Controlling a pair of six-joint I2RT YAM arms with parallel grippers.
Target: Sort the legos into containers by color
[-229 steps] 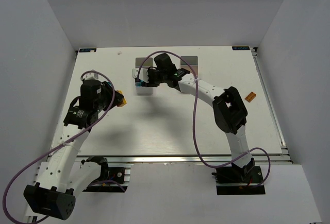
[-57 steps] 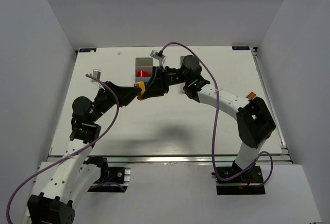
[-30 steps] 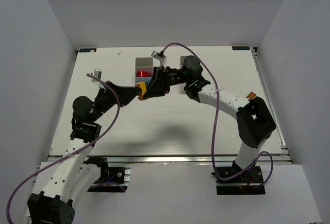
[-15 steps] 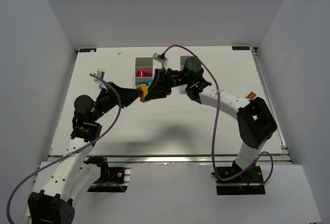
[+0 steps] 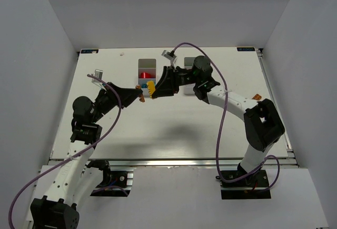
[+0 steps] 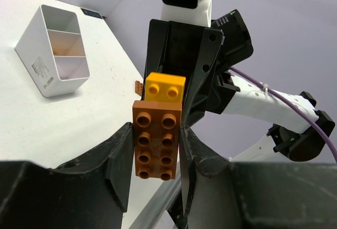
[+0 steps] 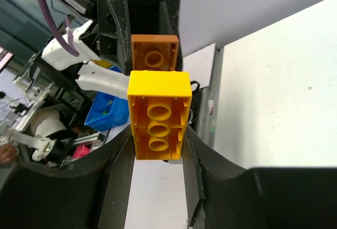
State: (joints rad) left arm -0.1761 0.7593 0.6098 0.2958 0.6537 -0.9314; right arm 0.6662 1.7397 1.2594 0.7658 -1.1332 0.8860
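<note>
My left gripper (image 5: 140,95) is shut on an orange brick (image 6: 158,139), held in the air over the table's middle. My right gripper (image 5: 154,88) faces it and is shut on a yellow brick (image 7: 158,116), which sits a small gap away from the orange brick's end (image 7: 154,52). The two bricks are not joined. In the left wrist view the yellow brick (image 6: 165,87) shows just past the orange one. One white bin (image 5: 148,63) stands behind the grippers, with a red brick (image 5: 144,74) in it. The second bin (image 6: 50,73) is partly hidden by the right arm in the top view.
A small orange brick (image 5: 256,98) lies on the table at the right, beside the right arm's elbow; it also shows in the left wrist view (image 6: 139,87). The table's metal rail (image 5: 174,161) runs along the near edge.
Both grippers met over the table with the bricks together. In the last half second the right gripper moved right with the yellow brick and the left gripper drew back slightly.
</note>
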